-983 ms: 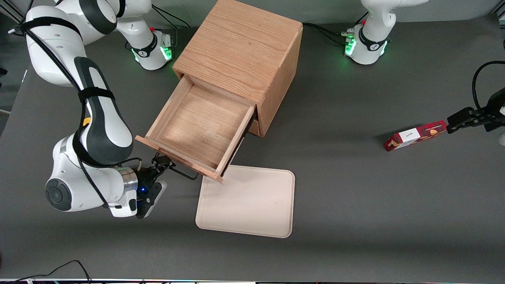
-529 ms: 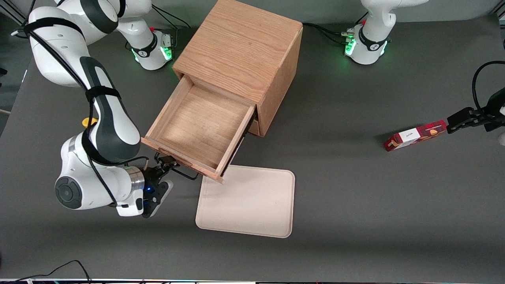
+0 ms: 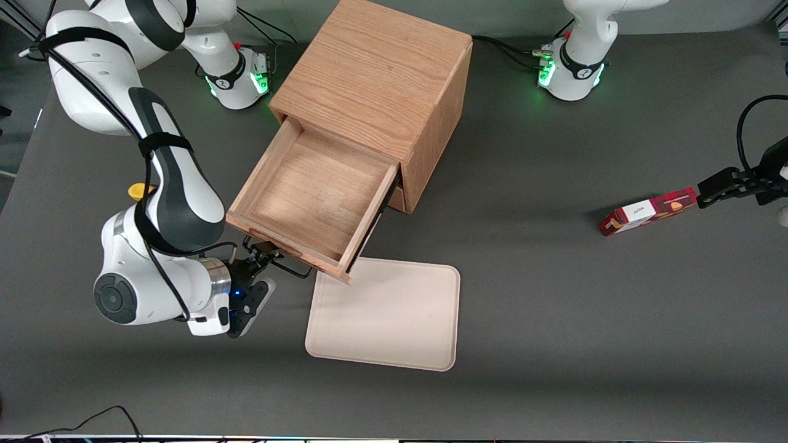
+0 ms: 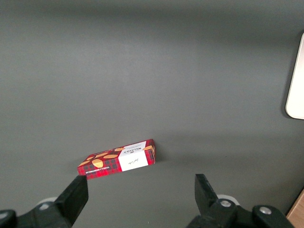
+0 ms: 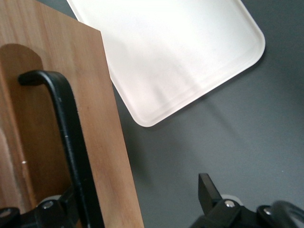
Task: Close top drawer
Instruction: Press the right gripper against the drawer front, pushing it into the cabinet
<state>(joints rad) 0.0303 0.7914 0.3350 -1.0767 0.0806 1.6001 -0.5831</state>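
Note:
The top drawer (image 3: pixel 308 197) of the oak cabinet (image 3: pixel 375 80) stands pulled far out, and its box is empty. Its thin black wire handle (image 3: pixel 290 268) sticks out from the drawer front, on the side nearer the front camera. My right gripper (image 3: pixel 269 271) is open and sits right at that front panel. In the right wrist view the drawer front (image 5: pixel 102 142) fills only the left part of the space between the spread fingers of the gripper (image 5: pixel 137 194). The handle (image 5: pixel 71 137) runs close along one finger (image 5: pixel 52 209).
A cream tray (image 3: pixel 385 317) (image 5: pixel 166 52) lies flat on the table just under the drawer's corner, nearer the front camera. A red cookie box (image 3: pixel 648 211) (image 4: pixel 118 163) lies toward the parked arm's end. A small yellow object (image 3: pixel 138 191) peeks out beside my forearm.
The drawer has slid a little way into the cabinet, and my gripper and arm have moved with it toward the cabinet. The tray and box have not moved.

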